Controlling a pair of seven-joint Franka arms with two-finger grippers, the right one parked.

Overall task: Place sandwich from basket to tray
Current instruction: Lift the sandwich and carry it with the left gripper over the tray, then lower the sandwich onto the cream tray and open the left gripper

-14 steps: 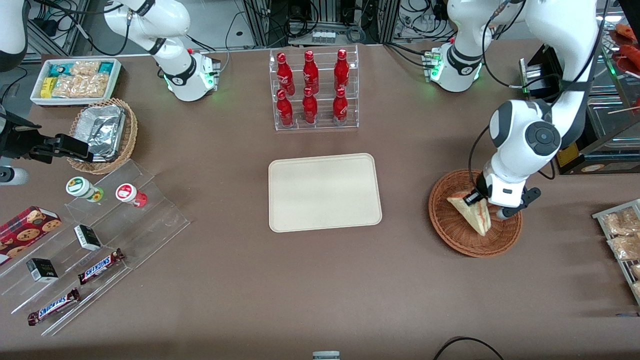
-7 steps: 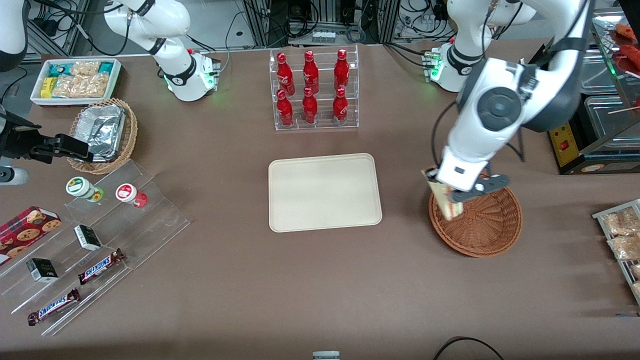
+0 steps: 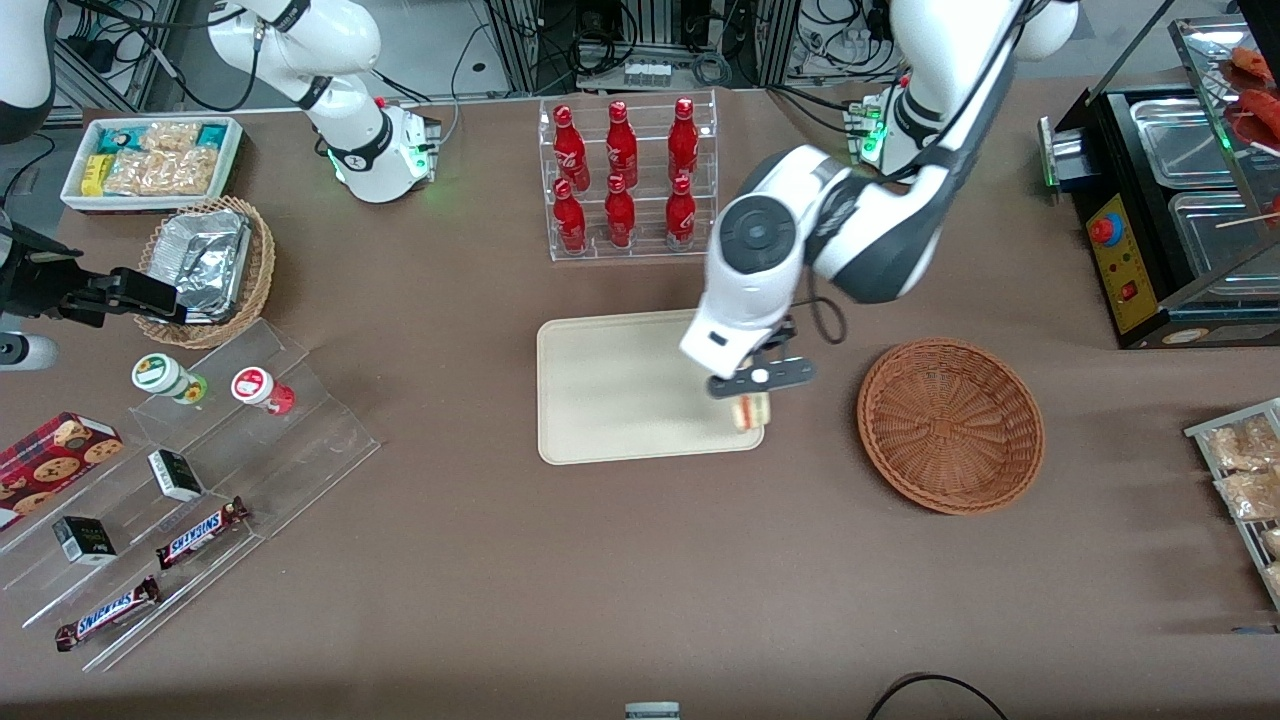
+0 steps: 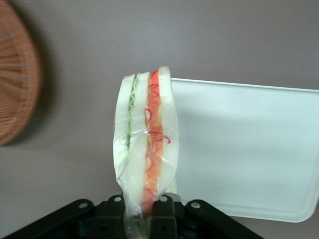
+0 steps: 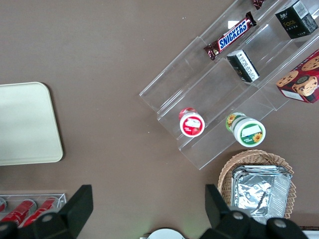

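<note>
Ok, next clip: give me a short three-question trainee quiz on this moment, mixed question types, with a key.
1. True or false: the sandwich lies in the basket.
2. Multiple choice: the hand is
A. over the tray's corner nearest the basket
B. down inside the basket
C. above the red bottles
3. Short answer: how does the sandwich sit in the hand, flat or on edge?

Key
1. False. The basket holds nothing, and the hand is shut on the sandwich.
2. A.
3. On edge: the wrist view shows its red and green filling layers running lengthwise away from the fingers, which clamp one end.
</note>
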